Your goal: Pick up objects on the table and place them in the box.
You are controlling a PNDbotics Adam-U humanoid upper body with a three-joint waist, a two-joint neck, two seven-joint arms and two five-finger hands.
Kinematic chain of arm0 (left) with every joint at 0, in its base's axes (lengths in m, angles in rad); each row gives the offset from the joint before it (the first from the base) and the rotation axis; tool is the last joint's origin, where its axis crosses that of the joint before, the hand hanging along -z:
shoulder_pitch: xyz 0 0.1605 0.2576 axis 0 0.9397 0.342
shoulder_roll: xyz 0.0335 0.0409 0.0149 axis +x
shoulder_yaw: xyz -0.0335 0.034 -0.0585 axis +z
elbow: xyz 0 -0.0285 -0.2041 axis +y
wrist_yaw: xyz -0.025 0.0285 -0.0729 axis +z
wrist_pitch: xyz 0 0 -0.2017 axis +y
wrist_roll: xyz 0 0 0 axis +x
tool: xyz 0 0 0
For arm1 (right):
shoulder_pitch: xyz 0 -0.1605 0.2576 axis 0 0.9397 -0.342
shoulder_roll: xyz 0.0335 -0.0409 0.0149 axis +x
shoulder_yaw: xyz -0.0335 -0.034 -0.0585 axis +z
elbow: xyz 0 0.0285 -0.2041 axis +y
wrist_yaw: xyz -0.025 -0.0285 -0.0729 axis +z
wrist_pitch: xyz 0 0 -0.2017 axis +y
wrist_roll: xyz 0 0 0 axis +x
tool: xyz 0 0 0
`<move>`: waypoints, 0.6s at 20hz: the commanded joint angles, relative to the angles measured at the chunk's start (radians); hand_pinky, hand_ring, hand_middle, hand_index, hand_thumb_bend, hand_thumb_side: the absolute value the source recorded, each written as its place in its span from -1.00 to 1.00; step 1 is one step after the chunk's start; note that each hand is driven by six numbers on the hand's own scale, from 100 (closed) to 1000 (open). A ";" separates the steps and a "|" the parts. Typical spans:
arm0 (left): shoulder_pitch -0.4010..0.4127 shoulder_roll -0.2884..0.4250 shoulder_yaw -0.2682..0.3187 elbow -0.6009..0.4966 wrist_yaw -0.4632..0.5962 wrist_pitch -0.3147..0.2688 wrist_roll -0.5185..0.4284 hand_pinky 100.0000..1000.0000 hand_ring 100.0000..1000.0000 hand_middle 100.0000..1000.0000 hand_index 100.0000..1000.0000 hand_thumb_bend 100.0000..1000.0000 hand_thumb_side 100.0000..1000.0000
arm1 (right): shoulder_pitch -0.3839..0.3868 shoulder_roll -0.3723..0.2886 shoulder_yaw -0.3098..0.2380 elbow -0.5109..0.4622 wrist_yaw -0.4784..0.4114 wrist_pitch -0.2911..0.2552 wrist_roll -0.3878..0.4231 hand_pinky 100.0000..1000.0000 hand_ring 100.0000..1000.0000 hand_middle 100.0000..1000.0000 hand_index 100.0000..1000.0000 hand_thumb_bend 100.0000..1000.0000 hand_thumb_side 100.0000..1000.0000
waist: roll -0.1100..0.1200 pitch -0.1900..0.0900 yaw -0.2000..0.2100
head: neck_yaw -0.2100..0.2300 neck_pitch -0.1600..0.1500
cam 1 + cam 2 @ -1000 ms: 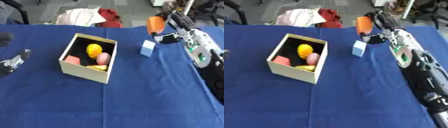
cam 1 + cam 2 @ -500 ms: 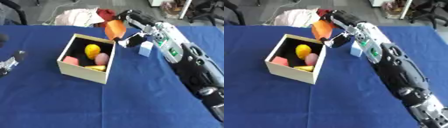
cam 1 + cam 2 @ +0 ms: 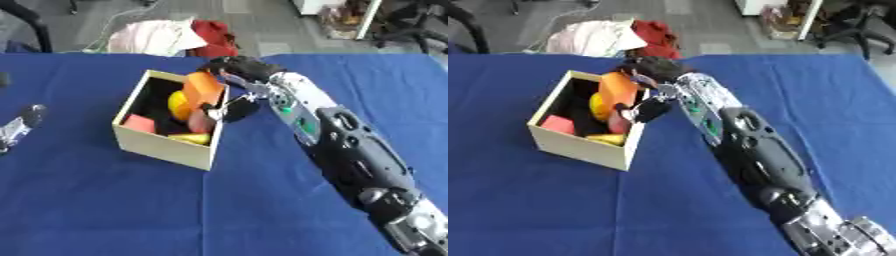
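An open cream box [image 3: 164, 145] stands left of centre on the blue table [image 3: 262, 200]. Inside it lie a yellow round thing [image 3: 177, 103], a red block [image 3: 138, 123], a pink thing [image 3: 199, 122] and a yellow-orange piece [image 3: 192, 138]. My right hand [image 3: 238, 68] reaches in from the right, shut on an orange block [image 3: 616, 90]. The block hangs tilted over the box's right wall, partly inside the opening. At the left edge my left hand [image 3: 19, 128] rests open on the cloth, away from the box.
Beyond the table's far edge sits a heap of white cloth [image 3: 160, 37] and a red item [image 3: 214, 36]. An office chair [image 3: 416, 22] stands at the far right. My right forearm [image 3: 350, 155] lies across the table's right half.
My right hand has carried the orange block leftward from the far right of the table to above the box's right wall. The left hand stays at the left edge.
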 commanded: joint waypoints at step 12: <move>-0.011 0.016 0.005 -0.008 0.004 -0.001 -0.002 0.51 0.45 0.12 0.33 0.31 -0.28 | -0.025 -0.041 -0.046 -0.038 -0.011 0.021 -0.032 0.75 0.77 0.94 1.00 -0.06 0.24 | 0.008 -0.019 -0.016 | -0.001 -0.014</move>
